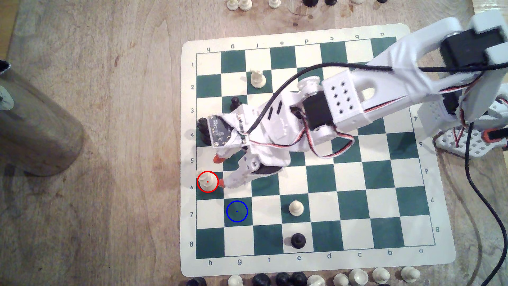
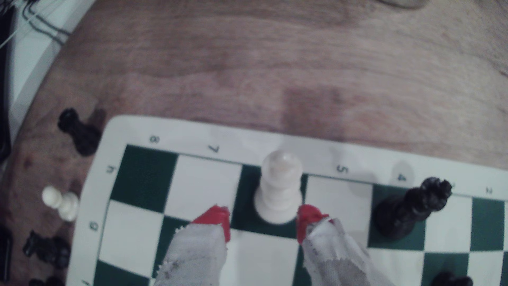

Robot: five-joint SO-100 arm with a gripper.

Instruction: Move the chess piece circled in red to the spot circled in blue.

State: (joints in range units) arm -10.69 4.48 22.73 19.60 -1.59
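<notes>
I saw my white cloth-wrapped, red-tipped gripper (image 2: 264,222) partly open just short of the cream-white knob-topped plastic chess piece (image 2: 279,187), upright on its red-ringed green square at the board's left edge in the exterior view, diagonally beside the blue-ringed dark green square (image 1: 237,211).

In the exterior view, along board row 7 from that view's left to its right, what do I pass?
The spot circled in blue on its green square → a bare white square → the white pawn on the next green square; the rest of that row is bare.
</notes>
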